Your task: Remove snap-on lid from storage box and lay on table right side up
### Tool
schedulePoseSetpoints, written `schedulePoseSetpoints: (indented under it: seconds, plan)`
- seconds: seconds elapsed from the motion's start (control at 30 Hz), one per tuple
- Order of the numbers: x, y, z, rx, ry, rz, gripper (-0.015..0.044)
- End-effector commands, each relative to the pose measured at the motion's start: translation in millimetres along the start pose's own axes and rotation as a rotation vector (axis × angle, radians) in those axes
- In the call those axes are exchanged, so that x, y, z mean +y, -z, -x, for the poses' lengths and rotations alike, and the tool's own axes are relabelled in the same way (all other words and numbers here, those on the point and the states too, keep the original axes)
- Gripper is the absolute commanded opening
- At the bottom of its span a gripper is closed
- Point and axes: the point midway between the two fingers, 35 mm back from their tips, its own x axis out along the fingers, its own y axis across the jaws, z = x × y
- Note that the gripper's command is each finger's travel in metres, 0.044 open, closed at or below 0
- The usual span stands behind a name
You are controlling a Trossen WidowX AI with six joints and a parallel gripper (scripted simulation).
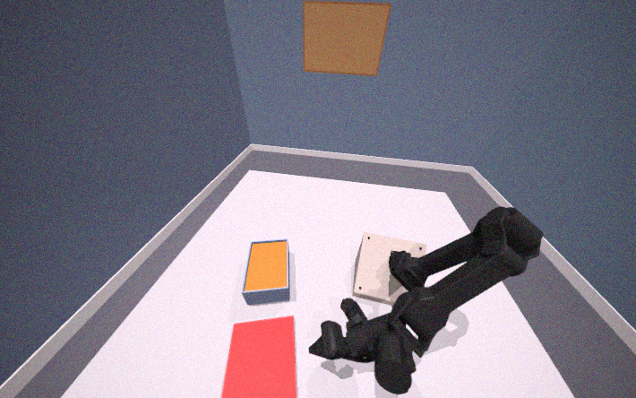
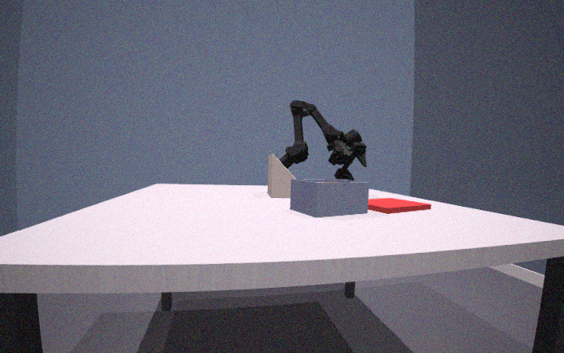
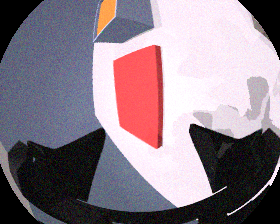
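The red lid (image 1: pixel 261 358) (image 2: pixel 398 204) (image 3: pixel 137 90) is a thin slab lying flat on the white table, apart from the box, with a smooth face up. The blue-grey storage box (image 1: pixel 267 296) (image 2: pixel 341 199) (image 3: pixel 128 27) stands upright with its lid off. An orange surface (image 1: pixel 266 266) (image 3: pixel 107 11) shows inside its rim. My gripper (image 1: pixel 328 324) (image 2: pixel 356 172) (image 3: pixel 148 130) is wide open and empty. It hangs above the table beside the lid, touching neither lid nor box. The underside of the lid is hidden.
A beige wedge-shaped block (image 1: pixel 373 262) (image 2: pixel 279 180) with dark dots stands beside the box, near the arm's base. An orange-brown square (image 1: pixel 345 39) shows far beyond the table. The table edge (image 2: pixel 276 276) runs along the front in the exterior view.
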Motion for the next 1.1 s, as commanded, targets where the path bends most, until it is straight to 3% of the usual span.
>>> schedulePoseSetpoints:
  seconds: [0.0, 0.5, 1.07]
  plan:
    - [6.2, 3.0, 8.4, 0.010, -0.003, 0.001, 0.0440]
    - [20.2, 2.9, 33.4, 0.010, -0.002, 0.002, 0.0440]
    - [15.8, -0.1, 27.4, 0.010, -0.002, 0.002, 0.0440]
